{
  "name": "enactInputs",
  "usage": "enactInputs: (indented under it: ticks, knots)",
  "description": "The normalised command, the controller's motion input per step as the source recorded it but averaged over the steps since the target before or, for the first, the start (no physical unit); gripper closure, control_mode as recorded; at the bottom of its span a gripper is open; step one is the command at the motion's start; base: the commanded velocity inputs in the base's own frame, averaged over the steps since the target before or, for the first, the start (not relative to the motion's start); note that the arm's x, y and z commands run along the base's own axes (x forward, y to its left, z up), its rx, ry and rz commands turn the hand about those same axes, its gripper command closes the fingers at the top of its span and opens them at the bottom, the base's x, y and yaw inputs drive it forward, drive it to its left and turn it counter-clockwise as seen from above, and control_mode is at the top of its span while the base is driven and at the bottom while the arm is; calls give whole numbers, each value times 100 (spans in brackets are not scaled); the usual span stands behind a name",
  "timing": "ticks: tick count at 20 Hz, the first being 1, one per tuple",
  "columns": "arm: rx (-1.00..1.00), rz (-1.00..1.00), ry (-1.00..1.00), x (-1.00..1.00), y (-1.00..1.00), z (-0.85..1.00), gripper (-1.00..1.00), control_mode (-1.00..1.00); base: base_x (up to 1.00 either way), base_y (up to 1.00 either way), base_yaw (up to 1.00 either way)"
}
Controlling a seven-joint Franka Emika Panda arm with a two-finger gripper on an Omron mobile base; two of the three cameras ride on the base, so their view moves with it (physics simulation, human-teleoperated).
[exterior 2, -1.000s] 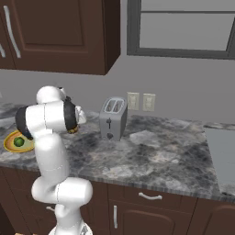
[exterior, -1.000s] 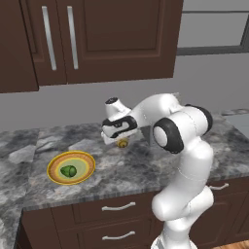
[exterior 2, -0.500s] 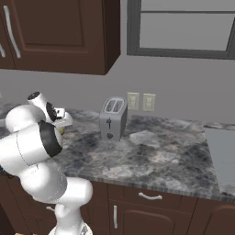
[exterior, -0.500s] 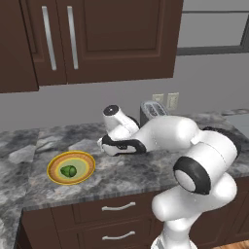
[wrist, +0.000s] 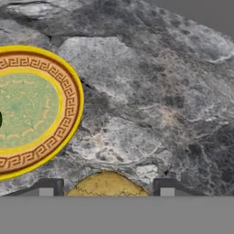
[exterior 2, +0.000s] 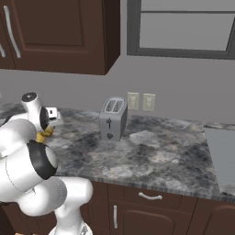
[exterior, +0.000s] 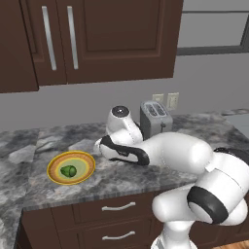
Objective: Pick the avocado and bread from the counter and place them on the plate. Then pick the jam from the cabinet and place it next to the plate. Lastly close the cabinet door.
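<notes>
Cabinet [exterior: 97, 39] doors hang shut above us, dark panelled wood with long silver handles, so the jam stage is still ahead by our reckoning. Below them the grey marbled counter [exterior: 146, 175] runs wide, carrying a silver toaster [exterior: 155, 118] near the back wall under two pale wall outlets [exterior: 165, 100]. Our arm reaches low across the stone toward the plate [exterior: 87, 171], which sits near the counter's front at our left; the low reach suits a short carry rather than a high lift. On the plate's pale green centre lies the avocado [exterior: 68, 171], so we judge the first item placed. In the hand view our gripper's fingers stand wide apart around the bread [wrist: 107, 183], a golden-brown lump sitting between the two dark fingertips [wrist: 167, 187], held above bare stone just beside the plate's patterned orange rim. From the right base view the bread shows as a small tan shape under the hand. We judge that what remains is to bring it over the rim, clear of the avocado, before letting go.
</notes>
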Motion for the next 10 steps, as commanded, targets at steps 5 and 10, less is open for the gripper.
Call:
enactInputs:
  ticks: [5,10]
  knots:
    - [11,17,0,-9,46,14,100,-100,0,0,0]
    - [3,10,0,0,50,0,100,-100,0,0,0]
